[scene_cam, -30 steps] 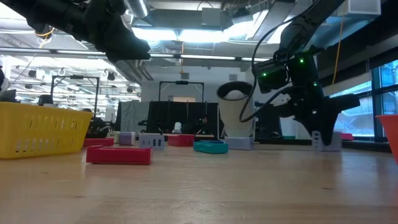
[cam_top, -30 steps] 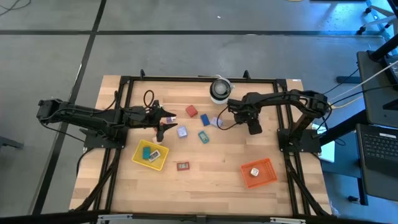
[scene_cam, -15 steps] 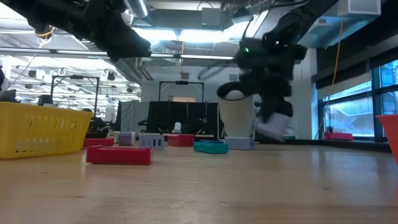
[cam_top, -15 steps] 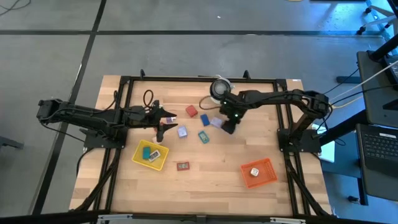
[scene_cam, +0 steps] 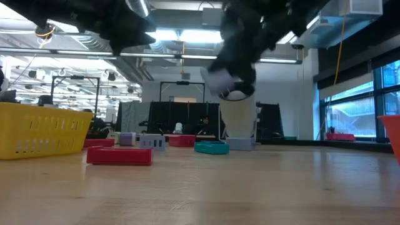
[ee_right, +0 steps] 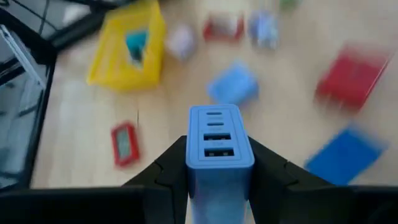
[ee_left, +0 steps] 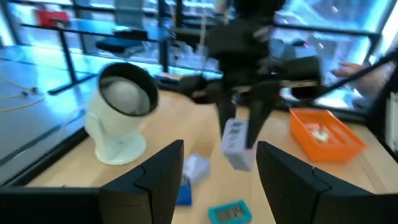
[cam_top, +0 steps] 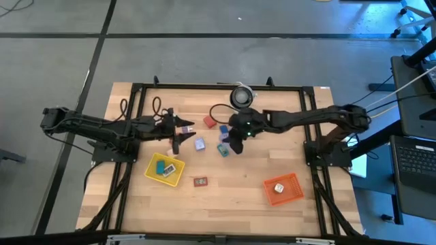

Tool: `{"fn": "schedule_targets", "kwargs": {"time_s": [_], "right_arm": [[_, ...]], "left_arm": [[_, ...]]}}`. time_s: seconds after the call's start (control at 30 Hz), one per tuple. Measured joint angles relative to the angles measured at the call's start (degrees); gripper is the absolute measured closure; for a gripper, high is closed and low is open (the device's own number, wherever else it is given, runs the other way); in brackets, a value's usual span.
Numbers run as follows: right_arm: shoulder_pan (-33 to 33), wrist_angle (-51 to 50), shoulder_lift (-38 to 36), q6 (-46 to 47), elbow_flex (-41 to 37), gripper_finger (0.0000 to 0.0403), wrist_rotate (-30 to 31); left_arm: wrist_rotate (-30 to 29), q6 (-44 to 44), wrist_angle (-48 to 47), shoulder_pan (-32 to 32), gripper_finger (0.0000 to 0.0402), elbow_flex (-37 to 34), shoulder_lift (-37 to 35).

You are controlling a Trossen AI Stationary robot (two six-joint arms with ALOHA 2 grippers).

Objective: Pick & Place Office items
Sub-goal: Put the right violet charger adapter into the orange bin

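Above the middle of my wooden table (cam_top: pixel 231 197), the right claw (cam_top: pixel 235 144) is closed on a small pale blue blocky charger (ee_right: pixel 220 149), carrying it clear of the surface; my right wrist view shows its slots facing the camera between the fingers. From overhead, the left claw (cam_top: pixel 178 131) waits over the table's left half with its fingers spread and nothing held.

I judge the sorting only begun. My yellow square mesh tray (cam_top: pixel 163 169) holds a teal piece (cam_top: pixel 162 167) and something pale, and the orange square mesh tray (cam_top: pixel 283 188) holds one whitish item. Left loose on the table are a red block (cam_top: pixel 209 122), a lavender block (cam_top: pixel 199 144), a teal flat piece (cam_top: pixel 223 149) and a red flat piece (cam_top: pixel 200 182)
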Motion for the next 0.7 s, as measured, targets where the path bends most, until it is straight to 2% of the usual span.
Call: {"fn": "schedule_targets", "kwargs": {"time_s": [0.1, 0.17, 0.33, 0.5, 0.7], "right_arm": [[3.3, 4.7, -4.5, -5.6, -0.2, 0.0285, 7.6], [5.0, 6.4, -8.3, -8.7, -1.0, 0.0285, 11.0], [6.6, 6.7, -18.0, -10.9, -4.4, 0.0285, 19.4], [8.0, 6.3, -29.9, -7.2, -11.9, 0.0285, 24.2], [12.3, 5.6, -43.5, 2.4, -22.5, 0.0285, 24.8]], "left_arm": [[-4.0, -0.3, 2.0, -0.5, 0.0203, 0.0, 0.0], [-4.4, -0.3, 4.1, -0.7, 0.0203, 0.0, 0.0], [0.3, -0.4, 8.3, -1.3, 0.0203, 0.5, -0.3], [1.4, -0.3, 8.2, -2.5, 0.0203, 2.3, -0.5], [1.5, -0.3, 8.4, -3.2, 0.0203, 3.1, -0.5]]}}
